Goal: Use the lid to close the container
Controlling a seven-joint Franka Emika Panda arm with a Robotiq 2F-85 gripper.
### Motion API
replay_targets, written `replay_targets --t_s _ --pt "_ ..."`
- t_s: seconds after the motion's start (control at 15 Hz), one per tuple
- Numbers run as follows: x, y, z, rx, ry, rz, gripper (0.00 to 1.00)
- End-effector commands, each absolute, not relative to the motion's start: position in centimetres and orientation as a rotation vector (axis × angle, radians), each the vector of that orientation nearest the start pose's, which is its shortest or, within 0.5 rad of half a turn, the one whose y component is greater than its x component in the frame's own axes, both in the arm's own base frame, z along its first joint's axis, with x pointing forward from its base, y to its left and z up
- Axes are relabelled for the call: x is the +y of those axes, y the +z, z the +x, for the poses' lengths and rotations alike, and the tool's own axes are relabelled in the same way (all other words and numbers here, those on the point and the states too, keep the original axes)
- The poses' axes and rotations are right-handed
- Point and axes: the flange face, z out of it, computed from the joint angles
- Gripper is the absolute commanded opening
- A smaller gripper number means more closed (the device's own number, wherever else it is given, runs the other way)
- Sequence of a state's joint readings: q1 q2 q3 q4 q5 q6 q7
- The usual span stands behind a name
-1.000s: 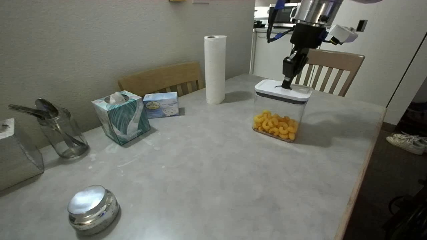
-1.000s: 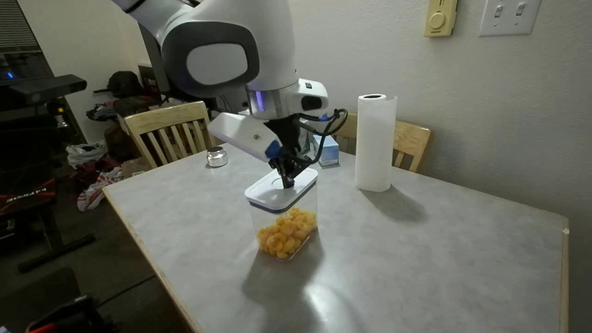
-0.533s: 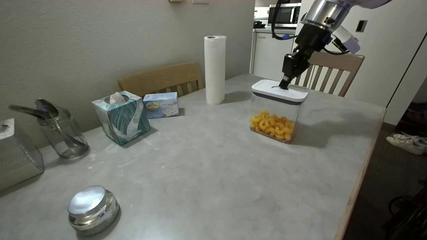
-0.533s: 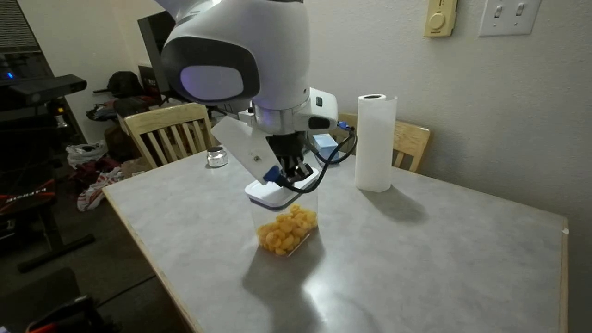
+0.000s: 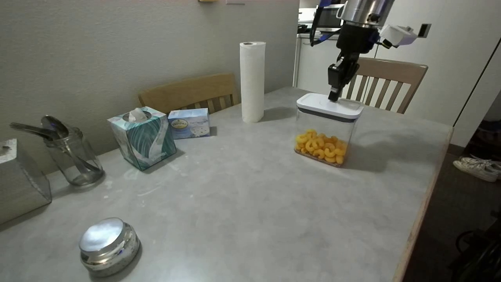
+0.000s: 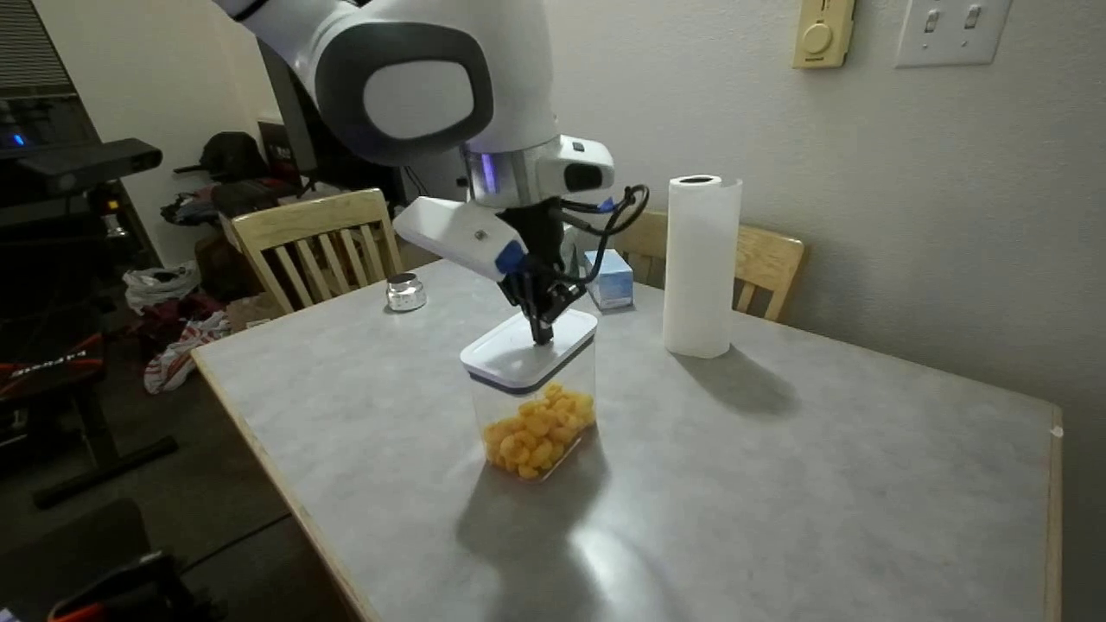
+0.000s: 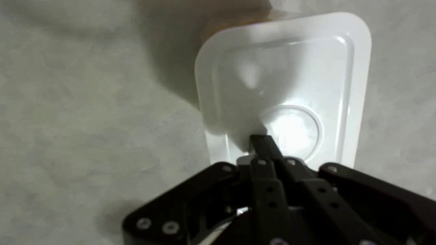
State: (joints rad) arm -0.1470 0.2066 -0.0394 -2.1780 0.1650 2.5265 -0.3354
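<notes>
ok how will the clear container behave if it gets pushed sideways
The clear container would more likely slide than tip, since its yellow pieces sit low in it. It looks straight-sided and smooth, so it is probably stiff and perhaps slippery. The pieces are heaped with space above them, so they may shift.

White arm, black gripper (blue-banded black cables)
</notes>
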Motion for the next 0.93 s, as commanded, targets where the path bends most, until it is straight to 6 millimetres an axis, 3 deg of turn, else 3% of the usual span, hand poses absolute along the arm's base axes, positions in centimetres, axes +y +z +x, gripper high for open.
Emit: replay_targets --t_s 0.0,0.33,0.67,0.8,0.87 --pt "-9.6 34.0 57.3 -0.132 -0.211 -3.188 0.0" --pt "-8.5 36.9 58.7 -0.227 -0.236 -3.246 0.0" --pt "-8.3 37.8 59.1 -0.234 -0.243 -3.235 0.0" --pt "-8.2 37.8 59.2 -0.225 -0.224 -3.229 0.28" --pt "-8.1 37.8 59.2 -0.221 -0.217 -3.219 0.33"
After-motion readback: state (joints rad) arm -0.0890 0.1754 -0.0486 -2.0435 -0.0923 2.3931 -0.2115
